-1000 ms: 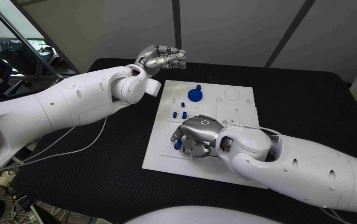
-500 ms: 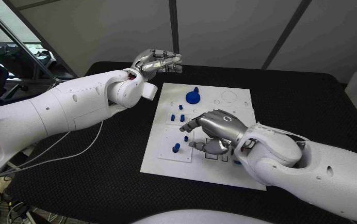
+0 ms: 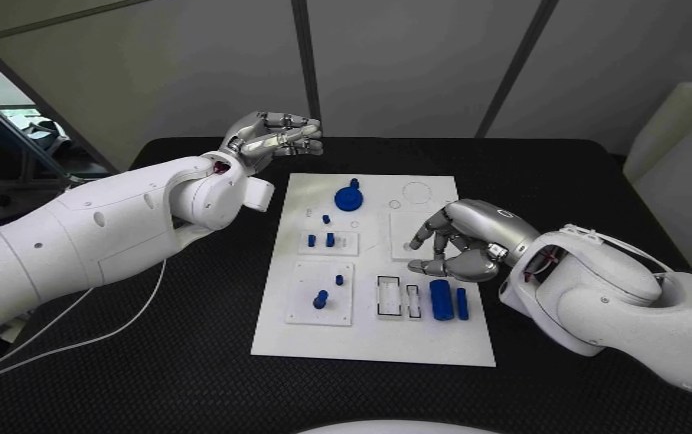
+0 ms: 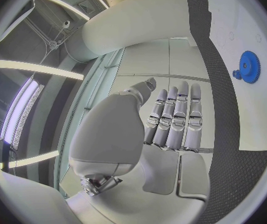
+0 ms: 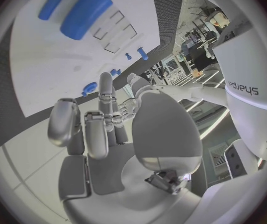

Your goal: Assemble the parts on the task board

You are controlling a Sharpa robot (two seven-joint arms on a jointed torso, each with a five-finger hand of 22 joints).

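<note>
Head view: task board [image 3: 372, 339] at counter centre; blue parts [image 3: 441, 299] slotted near its right edge. Right hand [image 3: 464, 242] hovers there, fingers curled, empty; left hand [image 3: 271, 135] clenched, empty. Next part should be pinched squarely.

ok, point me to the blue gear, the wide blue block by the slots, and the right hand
blue gear [image 3: 348, 197], head view, on the middle of its disc
wide blue block [image 3: 440, 299], head view, on its top face
right hand [image 3: 464, 243], head view, on the silver back of the hand above the task board
</note>
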